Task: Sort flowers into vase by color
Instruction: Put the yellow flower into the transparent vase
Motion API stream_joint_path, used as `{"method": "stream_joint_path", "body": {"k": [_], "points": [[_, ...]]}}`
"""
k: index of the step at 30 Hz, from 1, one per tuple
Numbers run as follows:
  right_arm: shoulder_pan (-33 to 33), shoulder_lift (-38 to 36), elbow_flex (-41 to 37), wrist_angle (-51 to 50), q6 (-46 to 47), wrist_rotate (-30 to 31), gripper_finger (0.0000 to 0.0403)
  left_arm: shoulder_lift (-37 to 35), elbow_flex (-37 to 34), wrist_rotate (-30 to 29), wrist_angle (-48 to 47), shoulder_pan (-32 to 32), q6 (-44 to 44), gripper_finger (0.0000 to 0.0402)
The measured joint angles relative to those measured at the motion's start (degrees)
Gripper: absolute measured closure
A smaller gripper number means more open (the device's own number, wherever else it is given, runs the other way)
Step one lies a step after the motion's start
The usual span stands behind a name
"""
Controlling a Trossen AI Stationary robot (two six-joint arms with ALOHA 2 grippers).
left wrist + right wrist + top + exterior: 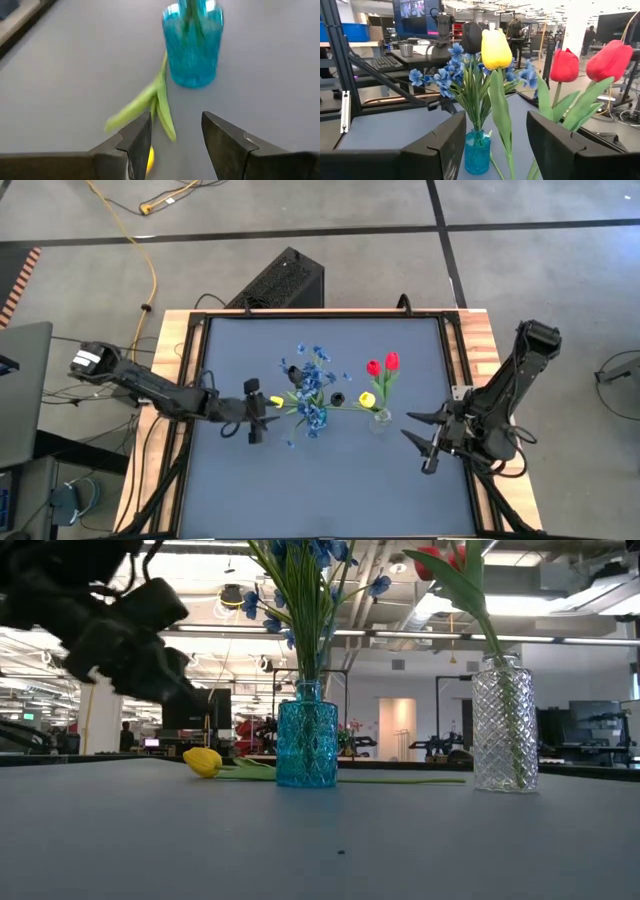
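A blue glass vase (312, 418) (306, 745) near the table's middle holds sprays of tiny blue flowers (312, 375) (451, 75). To its right, a clear glass vase (381, 419) (504, 735) holds two red tulips (383, 364) (565, 65), and an upright yellow tulip (367, 399) (496, 47) stands with them. Another yellow tulip (277, 400) (203, 761) lies flat on the table, its stem (400, 780) running behind the blue vase. My left gripper (262, 412) (175, 135) hangs open just above that tulip's head and leaves. My right gripper (410, 428) (495, 145) is open and level, right of the clear vase.
The lying tulip's leaves (155, 107) spread between my left gripper and the blue vase (192, 45). A small dark object (337, 398) sits between the two vases. Bare table lies toward the near edge (330, 500). Black rails (470, 360) border the table.
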Motion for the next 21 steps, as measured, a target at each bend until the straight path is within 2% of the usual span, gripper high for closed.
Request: {"method": "stream_joint_path", "body": {"k": [2,7,11,15,19,21], "points": [[-0.49,0.0,0.0,0.0,0.02,-0.85,0.0168,0.0,-0.15,2.96,2.91,2.84,1.64,0.0237],[-1.35,0.0,0.0,-0.16,0.02,-1.67,0.0168,0.0,0.06,8.01,2.92,8.54,4.03,0.0237],[-1.71,0.0,0.0,-1.03,0.04,-1.7,0.0168,2.74,0.11,11.72,5.26,10.11,3.26,0.0237],[-2.51,0.0,0.0,-1.4,0.04,-1.74,0.0168,10.52,3.25,11.48,5.66,10.11,5.09,0.0237],[-3.25,0.01,0.0,-1.4,0.04,-1.99,0.0168,16.8,8.64,6.35,1.69,10.13,5.65,0.0237],[-3.24,0.0,0.0,-1.44,0.01,-2.55,0.0168,18.85,10.84,5.96,-1.03,10.32,6.88,0.0237]]}}
